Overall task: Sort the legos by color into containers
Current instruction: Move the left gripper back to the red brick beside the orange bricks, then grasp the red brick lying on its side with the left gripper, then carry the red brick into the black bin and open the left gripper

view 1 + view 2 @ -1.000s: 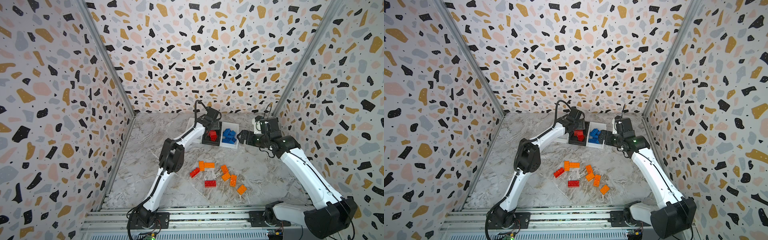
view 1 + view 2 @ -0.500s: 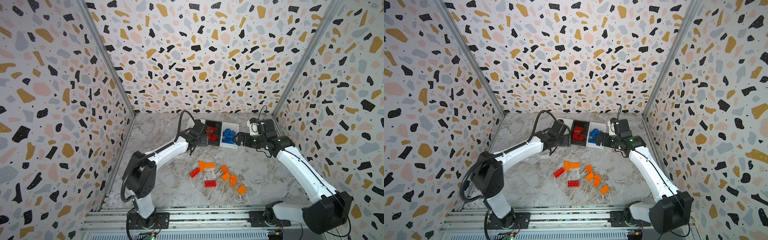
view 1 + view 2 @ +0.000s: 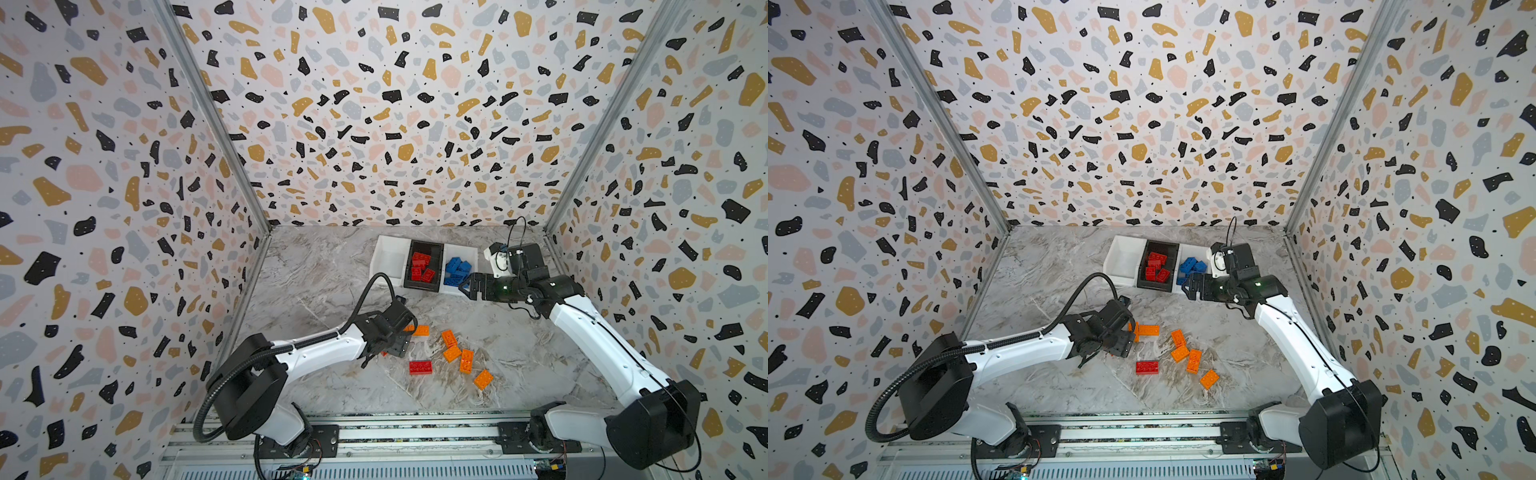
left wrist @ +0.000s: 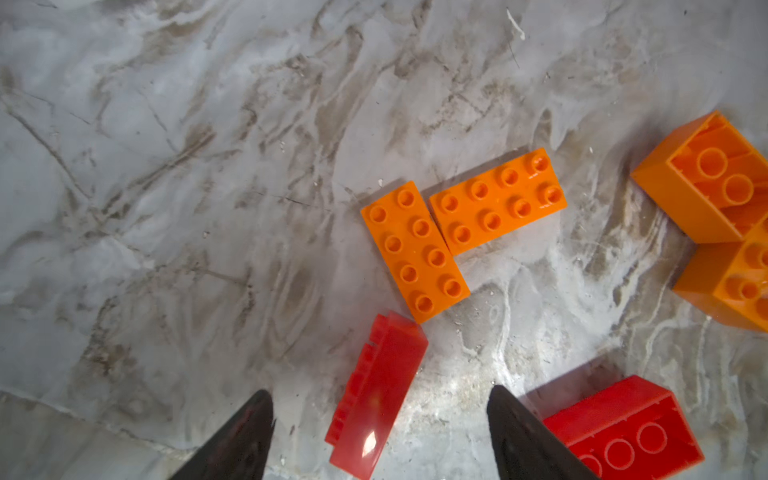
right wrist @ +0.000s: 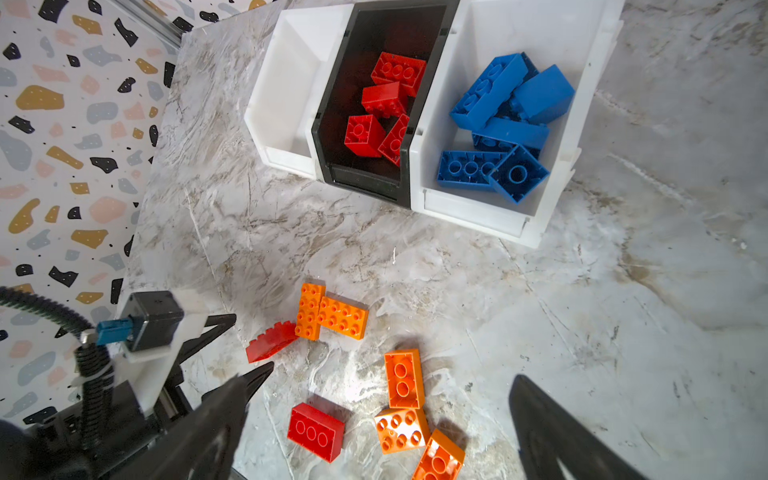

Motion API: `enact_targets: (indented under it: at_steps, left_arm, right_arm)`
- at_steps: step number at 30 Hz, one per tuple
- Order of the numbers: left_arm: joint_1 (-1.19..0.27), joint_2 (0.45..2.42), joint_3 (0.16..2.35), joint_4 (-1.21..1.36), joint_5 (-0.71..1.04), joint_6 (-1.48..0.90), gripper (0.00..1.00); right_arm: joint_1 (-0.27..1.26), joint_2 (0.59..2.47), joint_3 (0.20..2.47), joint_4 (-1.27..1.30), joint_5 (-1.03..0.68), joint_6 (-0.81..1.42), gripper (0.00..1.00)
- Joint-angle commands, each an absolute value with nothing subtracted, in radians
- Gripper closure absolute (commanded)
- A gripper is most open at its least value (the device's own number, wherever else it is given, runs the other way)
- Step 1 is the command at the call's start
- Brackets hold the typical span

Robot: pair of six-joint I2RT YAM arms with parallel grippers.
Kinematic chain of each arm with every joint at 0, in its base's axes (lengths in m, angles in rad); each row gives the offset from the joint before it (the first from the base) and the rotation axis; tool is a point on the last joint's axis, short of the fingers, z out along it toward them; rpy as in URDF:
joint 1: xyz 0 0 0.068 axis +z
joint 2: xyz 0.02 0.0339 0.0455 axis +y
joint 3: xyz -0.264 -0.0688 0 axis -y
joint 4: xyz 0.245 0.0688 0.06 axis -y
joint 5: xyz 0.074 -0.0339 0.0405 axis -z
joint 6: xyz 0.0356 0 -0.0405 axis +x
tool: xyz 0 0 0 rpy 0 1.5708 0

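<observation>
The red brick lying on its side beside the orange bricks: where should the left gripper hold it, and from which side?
Probably at its middle, from above. The red brick lies on a long side wall, studs pointing sideways, so the open left gripper, poised over it, can close across the studded face and its opposite, clear of the orange brick near one end.

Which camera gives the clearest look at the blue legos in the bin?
The right wrist view: the blue legos lie close up in their white bin. Both top views show them small, just beyond the right gripper. The left wrist view misses them.
</observation>
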State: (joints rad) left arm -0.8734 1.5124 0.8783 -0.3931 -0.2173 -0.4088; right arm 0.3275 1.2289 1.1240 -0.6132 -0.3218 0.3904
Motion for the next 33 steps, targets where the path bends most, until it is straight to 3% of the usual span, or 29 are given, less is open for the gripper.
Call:
enact_targets:
  at_steps: [1,9,10,14,15,23,33]
  left_arm:
    - [-0.876,1.546,0.852,-0.339,-0.218,-0.393,0.18]
    - [-0.876,1.598,0.808,-0.302,-0.186,-0.372,0.36]
    - [-0.875,1.605,0.806,-0.300,-0.179,-0.372,0.42]
    - [-0.876,1.630,0.824,-0.336,-0.182,-0.361,0.84]
    - [-0.875,1.628,0.838,-0.356,-0.195,-0.360,0.89]
    - [-0.839,1.671,1.135,-0.516,-0.281,-0.258,0.88]
    - [-0.715,2.050,1.696,-0.522,-0.223,-0.179,0.83]
  right_arm:
    - [0.330,1.148,1.113,-0.667,-0.296,0.377,0.01]
    - [0.328,1.079,1.085,-0.698,-0.264,0.405,0.01]
    - [0.328,1.075,1.082,-0.696,-0.264,0.409,0.01]
    - [0.327,1.078,1.084,-0.681,-0.266,0.417,0.01]
    - [0.326,1.080,1.088,-0.678,-0.266,0.416,0.01]
    - [0.322,1.114,1.109,-0.652,-0.260,0.415,0.01]
    - [0.277,1.062,1.087,-0.646,-0.187,0.463,0.01]
